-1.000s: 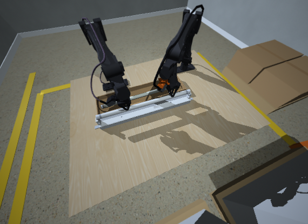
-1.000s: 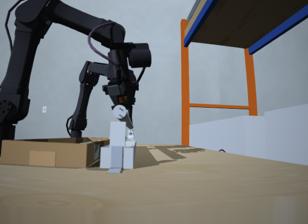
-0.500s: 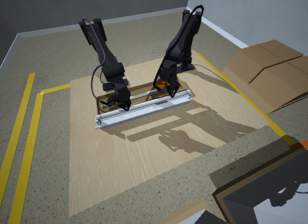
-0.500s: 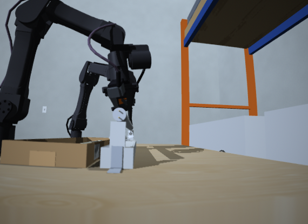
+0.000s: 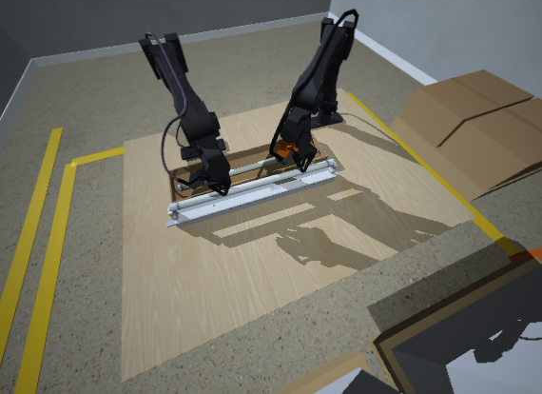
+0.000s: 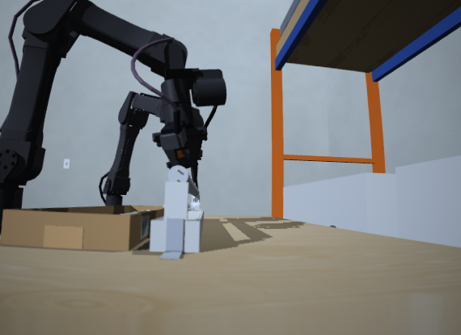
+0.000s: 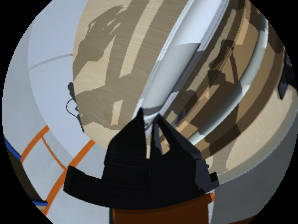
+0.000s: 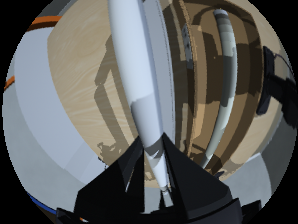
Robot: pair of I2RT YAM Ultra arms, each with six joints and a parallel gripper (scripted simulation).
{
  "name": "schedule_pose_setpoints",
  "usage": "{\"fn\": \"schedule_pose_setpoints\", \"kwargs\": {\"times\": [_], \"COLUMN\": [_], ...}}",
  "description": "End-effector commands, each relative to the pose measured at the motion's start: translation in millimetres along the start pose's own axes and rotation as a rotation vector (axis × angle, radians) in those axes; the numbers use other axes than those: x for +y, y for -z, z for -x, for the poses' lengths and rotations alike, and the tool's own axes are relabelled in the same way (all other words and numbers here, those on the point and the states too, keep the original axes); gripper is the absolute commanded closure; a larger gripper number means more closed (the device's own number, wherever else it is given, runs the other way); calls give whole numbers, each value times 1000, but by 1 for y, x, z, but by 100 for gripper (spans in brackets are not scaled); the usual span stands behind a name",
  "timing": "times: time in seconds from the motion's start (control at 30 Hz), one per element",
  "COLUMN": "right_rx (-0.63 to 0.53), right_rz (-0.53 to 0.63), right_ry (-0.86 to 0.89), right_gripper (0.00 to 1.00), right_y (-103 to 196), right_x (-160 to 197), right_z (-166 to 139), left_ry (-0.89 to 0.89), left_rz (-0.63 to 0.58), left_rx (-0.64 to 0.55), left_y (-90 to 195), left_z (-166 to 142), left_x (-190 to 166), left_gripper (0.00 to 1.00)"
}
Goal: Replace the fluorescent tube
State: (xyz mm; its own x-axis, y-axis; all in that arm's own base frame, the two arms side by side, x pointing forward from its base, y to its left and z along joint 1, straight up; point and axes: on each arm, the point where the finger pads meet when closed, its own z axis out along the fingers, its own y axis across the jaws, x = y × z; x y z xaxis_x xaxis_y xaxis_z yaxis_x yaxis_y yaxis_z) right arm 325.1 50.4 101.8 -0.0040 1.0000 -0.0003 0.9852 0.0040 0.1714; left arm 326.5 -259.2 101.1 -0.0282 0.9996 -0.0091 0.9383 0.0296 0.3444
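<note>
The LED tube (image 5: 257,182) (image 6: 178,173) (image 8: 129,60) runs along above the white light fixture (image 5: 214,206) (image 8: 162,60), white on the side seen from above. In the exterior view its near end, with the pins showing, stands just above the near lampholder (image 6: 175,199). I cannot tell whether the far end is seated. My left gripper (image 5: 305,169) (image 7: 147,112) is shut on the LED tube, and my right gripper (image 5: 224,193) (image 8: 152,137) is shut on it nearer the other end. The old tube (image 5: 254,167) (image 7: 252,75) (image 8: 230,75) lies inside the carton (image 6: 105,231) (image 8: 200,95).
The carton stands on the bench (image 5: 200,291) (image 6: 283,288) close beside the fixture, on the side of the arm bases. Both forearms reach over the carton. An orange and blue rack (image 6: 277,122) stands beyond the bench.
</note>
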Motion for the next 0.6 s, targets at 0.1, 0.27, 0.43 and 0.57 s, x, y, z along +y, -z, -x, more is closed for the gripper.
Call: {"fn": "schedule_pose_setpoints", "kwargs": {"times": [0.1, 0.27, 0.43, 0.57], "right_rx": [-5, -10, -4, -9], "right_rz": [30, -1, 36, 1], "right_ry": [8, 13, 11, 15], "right_gripper": [89, 89, 89, 89], "right_y": [1, -11, 7, -1], "right_x": [1, 0, 5, 0], "right_z": [0, 0, -1, -1], "left_ry": [14, 14, 18, 10], "left_rz": [42, 39, 48, 23], "left_rx": [-30, -31, -38, -14], "left_y": [8, 6, 9, -2], "left_z": [4, 4, 7, 2], "left_x": [10, 9, 13, 4], "left_gripper": [89, 89, 89, 89]}}
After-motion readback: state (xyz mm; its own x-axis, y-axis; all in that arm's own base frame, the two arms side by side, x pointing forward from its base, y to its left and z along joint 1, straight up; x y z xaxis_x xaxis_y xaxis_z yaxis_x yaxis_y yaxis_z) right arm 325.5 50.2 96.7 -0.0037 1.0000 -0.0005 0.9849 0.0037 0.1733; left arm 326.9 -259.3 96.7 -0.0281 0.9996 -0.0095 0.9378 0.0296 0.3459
